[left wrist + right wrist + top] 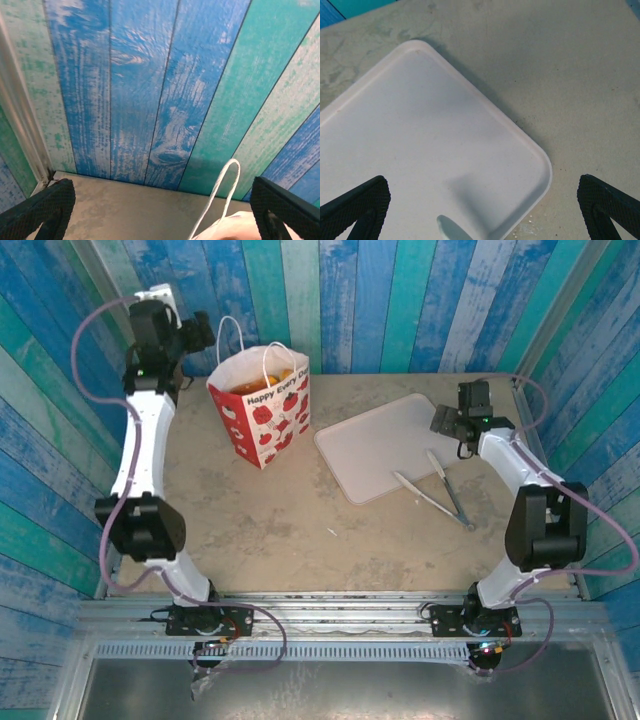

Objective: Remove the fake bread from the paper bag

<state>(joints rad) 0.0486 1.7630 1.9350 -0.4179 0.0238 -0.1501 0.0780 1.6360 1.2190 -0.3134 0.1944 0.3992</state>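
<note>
Fake bread (266, 381) inside upright paper bag (262, 412); left gripper (203, 333) at bag's 10 o'clock, right gripper (444, 424) at tray's (380, 450) 2 o'clock, both with fingers apart.

The left arm (140, 455) and right arm (515, 465) are built of smooth white link shells joined by bulky black joint housings (140, 525). A lilac cable (77, 340) loops along each from a black base (205, 621). The fingers (42, 207) are black, finely knurled.
</note>
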